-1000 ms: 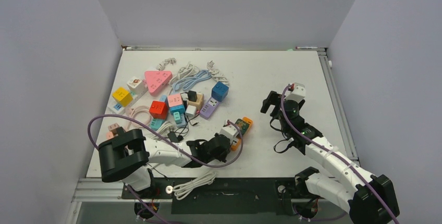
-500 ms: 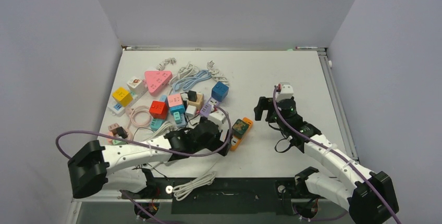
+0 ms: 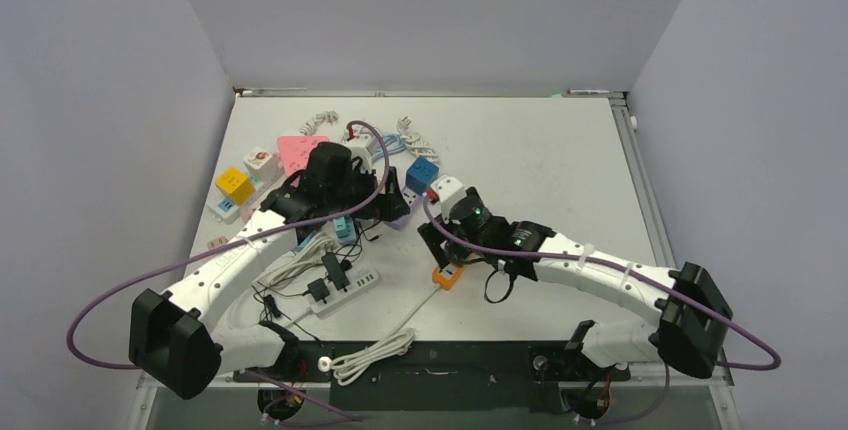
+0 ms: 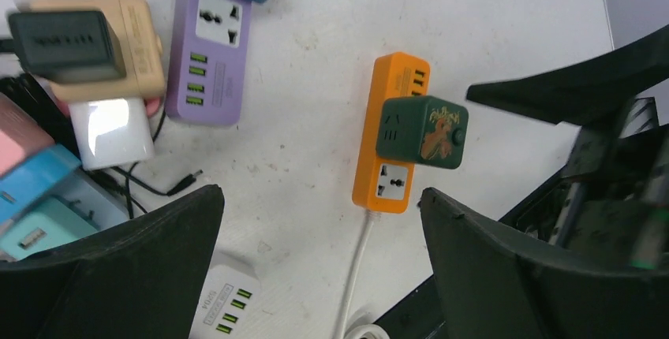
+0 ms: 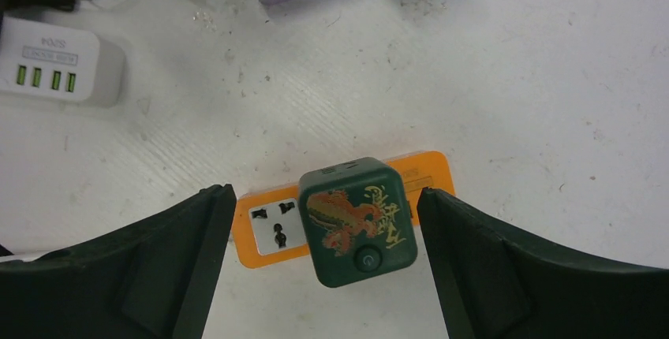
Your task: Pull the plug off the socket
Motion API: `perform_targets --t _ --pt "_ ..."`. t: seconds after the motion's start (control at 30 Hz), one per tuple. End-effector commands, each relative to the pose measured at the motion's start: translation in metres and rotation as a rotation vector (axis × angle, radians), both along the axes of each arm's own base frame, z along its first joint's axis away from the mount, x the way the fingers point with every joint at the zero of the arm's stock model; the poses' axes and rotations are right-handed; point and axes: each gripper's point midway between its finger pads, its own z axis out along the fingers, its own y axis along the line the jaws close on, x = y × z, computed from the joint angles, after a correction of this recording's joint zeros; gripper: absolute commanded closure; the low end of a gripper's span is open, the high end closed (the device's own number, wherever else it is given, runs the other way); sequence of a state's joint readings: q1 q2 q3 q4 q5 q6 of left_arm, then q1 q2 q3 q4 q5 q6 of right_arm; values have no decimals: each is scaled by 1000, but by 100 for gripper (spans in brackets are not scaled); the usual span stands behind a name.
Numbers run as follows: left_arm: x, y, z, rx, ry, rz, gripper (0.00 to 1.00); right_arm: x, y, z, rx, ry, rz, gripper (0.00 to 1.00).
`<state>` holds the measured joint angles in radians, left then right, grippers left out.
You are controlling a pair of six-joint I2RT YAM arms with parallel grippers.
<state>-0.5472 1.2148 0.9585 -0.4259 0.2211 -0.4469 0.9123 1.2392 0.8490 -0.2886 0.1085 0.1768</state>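
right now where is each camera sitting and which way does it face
top external: fixed above and behind the bases, looking down on the table; both arms show whole, left gripper and right gripper included.
left wrist: on that wrist, looking down at the green plug in the orange power strip; its two fingers and part of the right arm show.
right wrist: on that wrist, straight above the green plug, own fingers either side.
shared: both wrist views show the green plug seated in the orange power strip.
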Motion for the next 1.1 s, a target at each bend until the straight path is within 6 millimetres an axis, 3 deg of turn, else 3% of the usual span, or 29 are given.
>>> perform_targets --t 0.0,0.13,0.47,0.87,1.07 --pt "12 0 33 13 -81 -108 7 -1 -10 -13 -252 -23 31 10" --pt "26 6 30 44 -136 -76 7 -2 -12 -17 -293 -11 45 10" --pt "26 8 5 74 -131 -106 7 -1 -10 -33 -296 49 85 10" --pt "27 13 8 93 -153 -96 7 -1 -3 -39 -249 104 123 0" --pt "26 15 11 95 -162 -90 7 -6 1 -46 -249 130 147 13"
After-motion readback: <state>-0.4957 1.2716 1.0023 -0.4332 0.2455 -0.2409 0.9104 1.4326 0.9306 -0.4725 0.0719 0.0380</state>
